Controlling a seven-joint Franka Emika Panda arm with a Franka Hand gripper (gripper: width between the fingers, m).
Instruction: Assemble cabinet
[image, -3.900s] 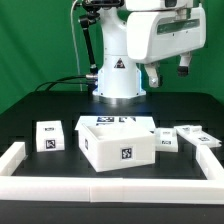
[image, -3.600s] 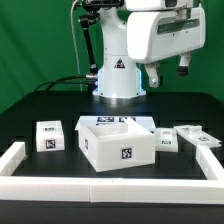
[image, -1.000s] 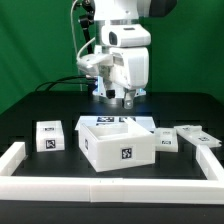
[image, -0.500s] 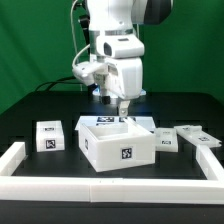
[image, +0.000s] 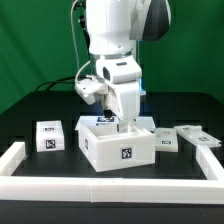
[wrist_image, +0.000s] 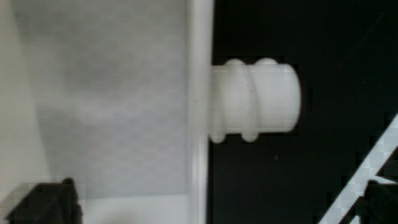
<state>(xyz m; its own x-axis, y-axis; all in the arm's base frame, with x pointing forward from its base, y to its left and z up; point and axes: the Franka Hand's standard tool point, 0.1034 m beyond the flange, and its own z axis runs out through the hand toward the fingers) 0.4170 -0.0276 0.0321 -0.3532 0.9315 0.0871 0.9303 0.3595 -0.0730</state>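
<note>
The cabinet body (image: 118, 146) is a large open-topped white box with a tag on its front, standing mid-table. My gripper (image: 119, 121) hangs low over the box's back edge, with its jaws apart and the back wall between them. In the wrist view the box's white wall (wrist_image: 98, 110) fills one side, and a ribbed white peg (wrist_image: 258, 100) sticks out from it over the black table. One dark fingertip (wrist_image: 45, 205) shows at the picture's edge, against the wall.
A small tagged white block (image: 47, 136) sits at the exterior view's left of the box. Two tagged white parts (image: 167, 141) (image: 196, 136) lie at its right. The marker board (image: 140, 121) lies behind the box. A low white border rail (image: 110, 181) runs along the front.
The arm has swung in from high on the exterior view's right and come down, so the gripper now sits just over the box's back edge.
</note>
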